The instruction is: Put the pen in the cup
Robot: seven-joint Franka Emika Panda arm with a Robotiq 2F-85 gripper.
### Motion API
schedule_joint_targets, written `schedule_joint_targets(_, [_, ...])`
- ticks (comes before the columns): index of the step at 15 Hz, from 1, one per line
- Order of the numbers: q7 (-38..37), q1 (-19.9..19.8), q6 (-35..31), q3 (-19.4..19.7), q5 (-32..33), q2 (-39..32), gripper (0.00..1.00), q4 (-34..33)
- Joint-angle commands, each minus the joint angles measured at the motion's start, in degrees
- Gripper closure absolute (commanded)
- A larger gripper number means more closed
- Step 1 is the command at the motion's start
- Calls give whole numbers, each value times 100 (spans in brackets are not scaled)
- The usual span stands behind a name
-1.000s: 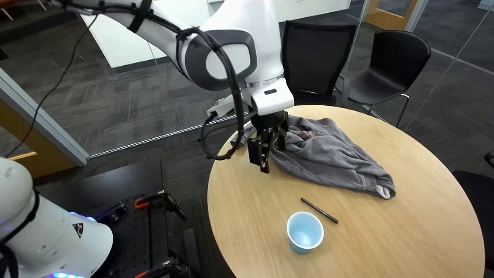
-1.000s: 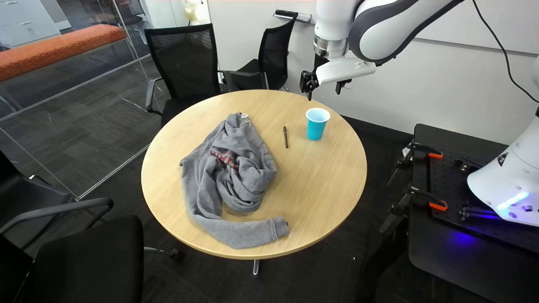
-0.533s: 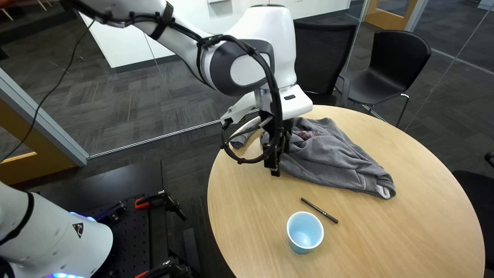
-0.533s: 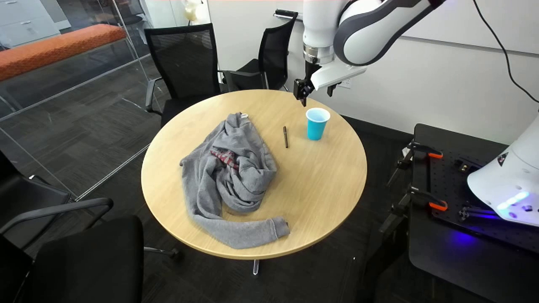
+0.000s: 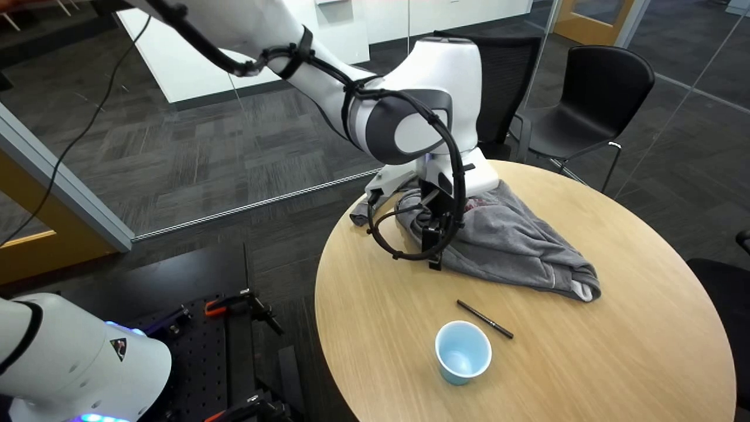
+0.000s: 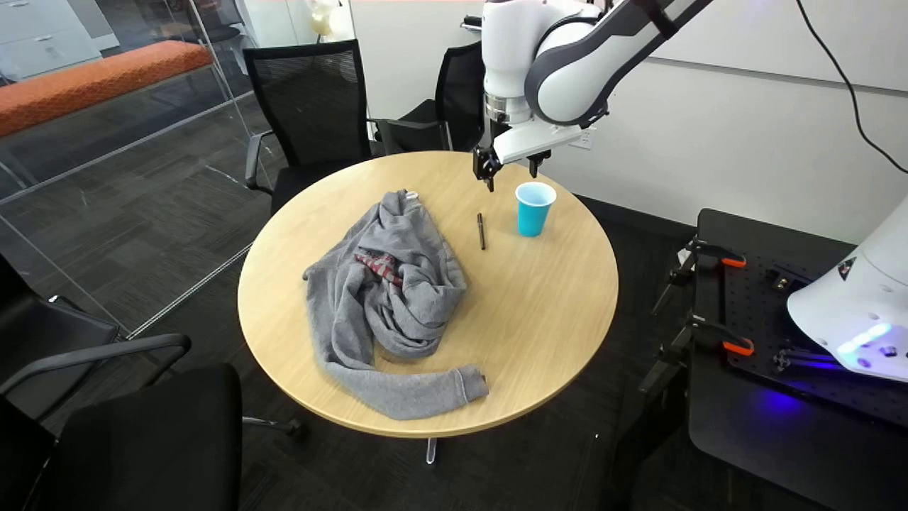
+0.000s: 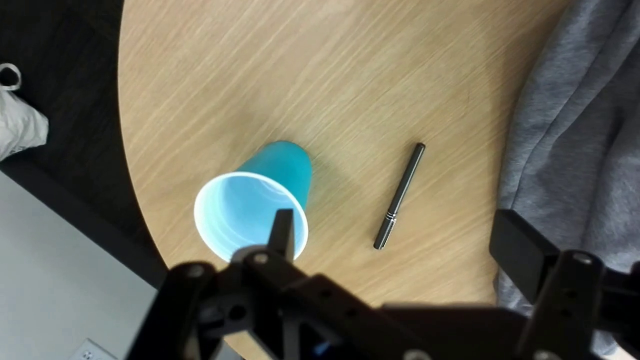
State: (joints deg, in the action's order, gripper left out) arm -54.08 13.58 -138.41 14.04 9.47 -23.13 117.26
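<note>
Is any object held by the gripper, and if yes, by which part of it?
Nothing is held: the gripper is open, and the pen lies on the table, apart from the cup.

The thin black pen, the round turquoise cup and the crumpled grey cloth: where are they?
Thin black pen (image 7: 399,196), in the wrist view: shaft's middle.
Round turquoise cup (image 6: 532,215), in an exterior view: outer wall.
Crumpled grey cloth (image 6: 403,312), in an exterior view: bunched middle.

Both exterior views look down across the table (image 5: 621,351) from opposite sides, the wrist view closer.
</note>
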Motion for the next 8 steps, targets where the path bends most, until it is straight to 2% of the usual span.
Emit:
schedule_joint_targets(1, [-149, -352, 114, -308, -147, -537, 0, -592])
schedule_joint_targets(8, [-13, -622, -44, -469, -489, -1429, 0, -1255])
